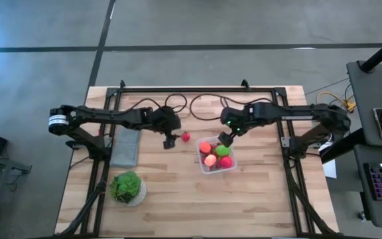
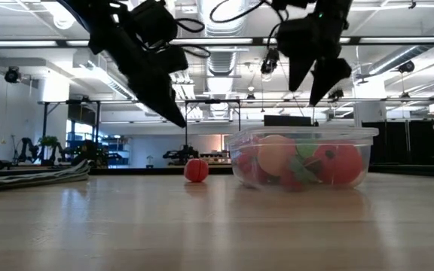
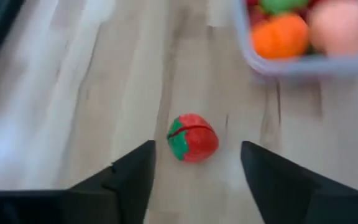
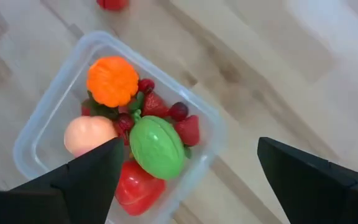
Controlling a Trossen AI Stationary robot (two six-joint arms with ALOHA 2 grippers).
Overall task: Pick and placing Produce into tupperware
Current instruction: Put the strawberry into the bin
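Your left gripper (image 3: 194,171) hangs with its dark fingers half open and holding nothing. Just past them on the pale plank table (image 1: 178,206) lies a glossy red strawberry (image 3: 192,137) with a green cap, touching neither finger. Beyond it you see a corner of the clear, round-cornered tupperware (image 3: 272,65).

Your right gripper (image 4: 188,177) is wide open and holding nothing, above the box. Only its wrist view shows you the contents plainly: a ribbed orange pumpkin (image 4: 112,81), a smooth peach-pink lump (image 4: 87,135), a bright green oval (image 4: 157,146), a shiny red piece (image 4: 135,186) and small dark-red berries (image 4: 178,111).

The high view also shows a flat grey slab (image 1: 125,147) and a leafy green head (image 1: 127,186) in its bowl.
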